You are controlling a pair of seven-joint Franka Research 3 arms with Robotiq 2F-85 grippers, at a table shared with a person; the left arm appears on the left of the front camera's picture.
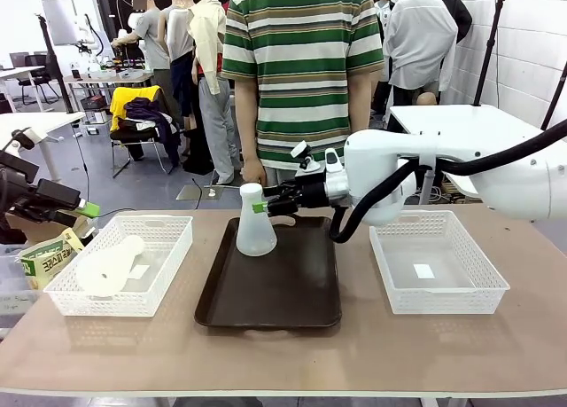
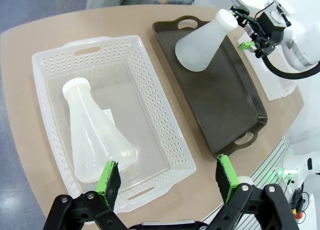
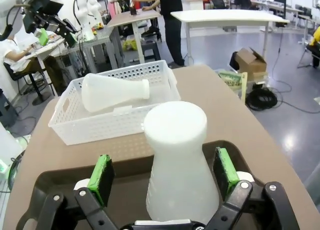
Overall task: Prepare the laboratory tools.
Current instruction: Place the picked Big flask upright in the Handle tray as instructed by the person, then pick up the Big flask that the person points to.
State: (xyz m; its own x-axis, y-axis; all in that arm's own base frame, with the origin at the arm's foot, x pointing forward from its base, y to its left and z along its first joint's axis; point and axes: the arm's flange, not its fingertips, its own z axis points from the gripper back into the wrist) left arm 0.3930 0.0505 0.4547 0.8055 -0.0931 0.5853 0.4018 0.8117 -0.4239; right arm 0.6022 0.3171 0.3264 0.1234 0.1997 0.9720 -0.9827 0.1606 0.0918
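Here the right tool (image 3: pixel 163 175) has its pads apart, one on each side of the neck of an upright flask (image 1: pixel 255 230). They look clear of the neck, though the far pad hides behind it in the front view. The flask stands on its wide base at the far end of the tray (image 1: pixel 292 292), which lies mid-counter. I judge this flask as placed, so the step is to back the tool away cleanly. The tool should pull straight back along the line of its fingers, toward the counter's right edge, level and without twisting. A pad catching the neck would lever a light, tall flask over. It should rise only once both pads are past the neck.

A second flask (image 1: pixel 111 265) lies on its side in the left basket (image 1: pixel 115 302), near the counter's left edge. The left tool (image 2: pixel 167 175) hangs above that basket's near end with its pads wide apart, holding nothing. The basket walls will crowd any grasp on it.

The right basket (image 1: pixel 438 296) sits by the right edge, under the right arm's likely path back. A person (image 1: pixel 301 70) stands at the far edge just behind the tray, one hand (image 1: pixel 254 172) low near the flask's top. A green box (image 1: pixel 44 256) sits by the left edge.
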